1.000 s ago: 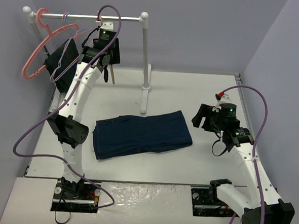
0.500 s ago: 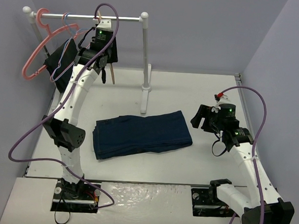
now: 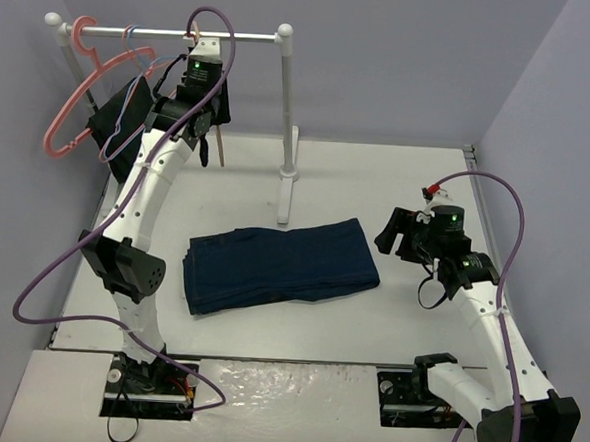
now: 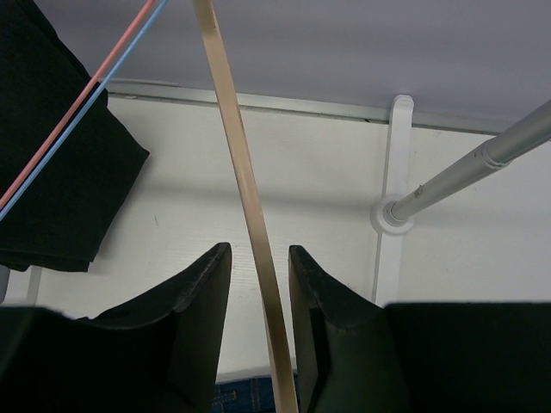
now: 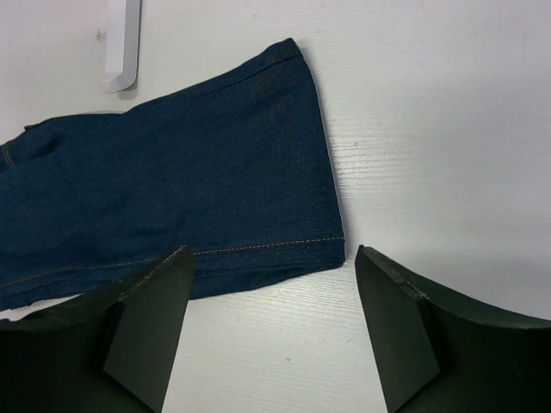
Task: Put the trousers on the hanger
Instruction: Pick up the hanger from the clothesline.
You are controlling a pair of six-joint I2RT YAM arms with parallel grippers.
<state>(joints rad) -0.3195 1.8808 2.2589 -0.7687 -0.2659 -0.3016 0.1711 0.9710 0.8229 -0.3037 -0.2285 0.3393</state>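
Note:
The dark navy trousers lie folded flat on the white table, and their hem end shows in the right wrist view. The tan wooden hanger hangs from the rack rail at the back left. My left gripper is raised at it. In the left wrist view one hanger arm runs between my left gripper's open fingers, with a gap on the left side. My right gripper is open and empty, just right of the trousers' hem; in the right wrist view the hem's corner shows between its fingertips.
A white clothes rack has a rail, a post and a foot behind the trousers. A pink plastic hanger, thin wire hangers and a black cloth hang at the rail's left end. Grey walls enclose the table.
My left arm's elbow has swung left and the left gripper has shifted slightly along the hanger. My right gripper has edged a little left towards the trousers.

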